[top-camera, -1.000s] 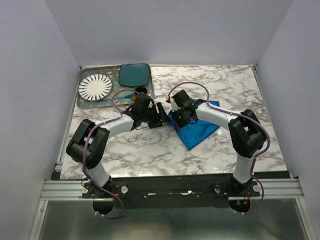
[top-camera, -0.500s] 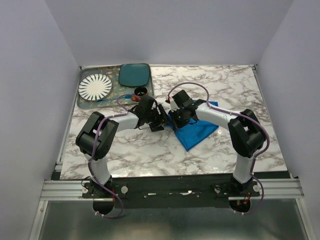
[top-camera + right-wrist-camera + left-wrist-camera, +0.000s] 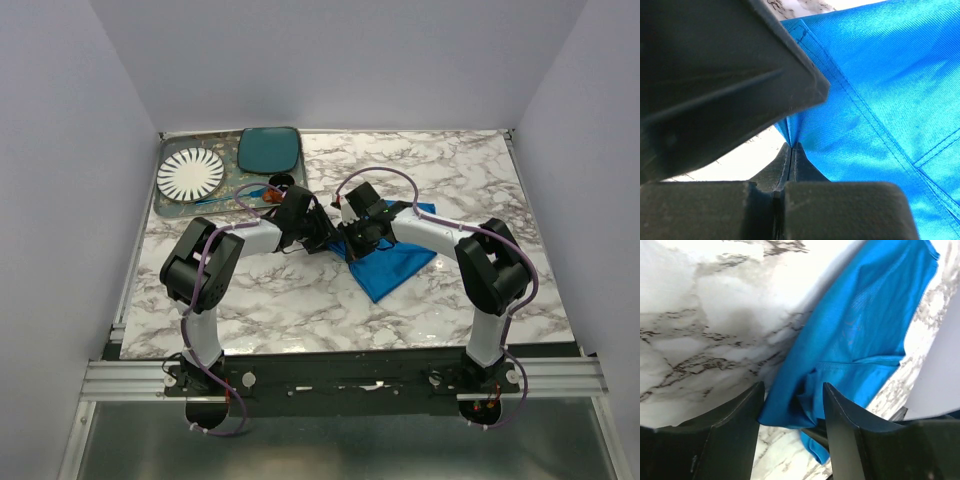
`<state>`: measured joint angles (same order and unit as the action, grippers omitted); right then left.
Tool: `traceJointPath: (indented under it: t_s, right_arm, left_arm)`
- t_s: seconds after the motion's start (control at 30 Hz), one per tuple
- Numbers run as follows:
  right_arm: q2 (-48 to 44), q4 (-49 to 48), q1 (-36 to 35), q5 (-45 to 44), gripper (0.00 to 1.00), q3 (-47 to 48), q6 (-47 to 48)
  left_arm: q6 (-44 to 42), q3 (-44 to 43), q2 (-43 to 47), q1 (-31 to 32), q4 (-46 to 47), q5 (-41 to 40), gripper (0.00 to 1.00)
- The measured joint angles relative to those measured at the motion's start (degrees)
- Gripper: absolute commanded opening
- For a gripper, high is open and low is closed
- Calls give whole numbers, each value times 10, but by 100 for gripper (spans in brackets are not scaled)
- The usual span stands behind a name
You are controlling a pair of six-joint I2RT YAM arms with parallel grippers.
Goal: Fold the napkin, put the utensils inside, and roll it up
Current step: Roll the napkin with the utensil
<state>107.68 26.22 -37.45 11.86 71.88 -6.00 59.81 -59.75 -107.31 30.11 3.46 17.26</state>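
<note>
The bright blue napkin (image 3: 398,262) lies crumpled on the marble table, right of centre. My right gripper (image 3: 352,234) is shut on a pinched fold at its left corner; the right wrist view shows the fold (image 3: 794,131) caught between the closed jaws (image 3: 792,150). My left gripper (image 3: 326,238) is open, right next to the right one. In the left wrist view its fingers (image 3: 730,435) straddle the napkin's bunched corner (image 3: 805,400) without closing on it. The fork (image 3: 213,198) shows as a thin bluish line on the tray at the back left.
A tray (image 3: 165,208) at the back left holds a white striped plate (image 3: 190,173). A dark teal plate (image 3: 268,149) lies beside it, and a small black cup (image 3: 282,182) stands near the left gripper. Walls close in the table on three sides.
My left arm has reached right, bringing its open gripper up against the napkin's left corner. The right gripper has stayed shut on the napkin.
</note>
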Motion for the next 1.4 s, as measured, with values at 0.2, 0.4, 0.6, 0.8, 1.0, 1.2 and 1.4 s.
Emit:
traceJointPath:
  t_s: [0.2, 0.4, 0.6, 0.8, 1.0, 1.2, 1.4]
  right_arm:
    - [0, -5, 0, 0, 12, -4, 1]
    - [-4, -10, -1, -2, 32, -11, 7]
    - [-45, -7, -20, -45, 48, -35, 9]
    - [-116, -5, -64, -110, 52, -71, 9]
    - [-130, -9, -117, -198, 52, -117, 11]
    - [-107, -13, -159, -273, 51, -123, 26]
    - [-66, -10, -169, -311, 43, -107, 31]
  left_arm:
    - [-10, 0, -7, 0, -4, -19, 31]
    - [-25, 0, -7, 1, -11, -31, 18]
    - [-30, 0, -7, 1, -11, -32, 13]
    - [-32, 0, -7, 1, -11, -32, 11]
    - [-32, -6, -17, 1, -10, -31, 10]
    - [-32, -6, -19, 1, -10, -31, 9]
    - [-32, -8, -21, 1, -10, -30, 9]
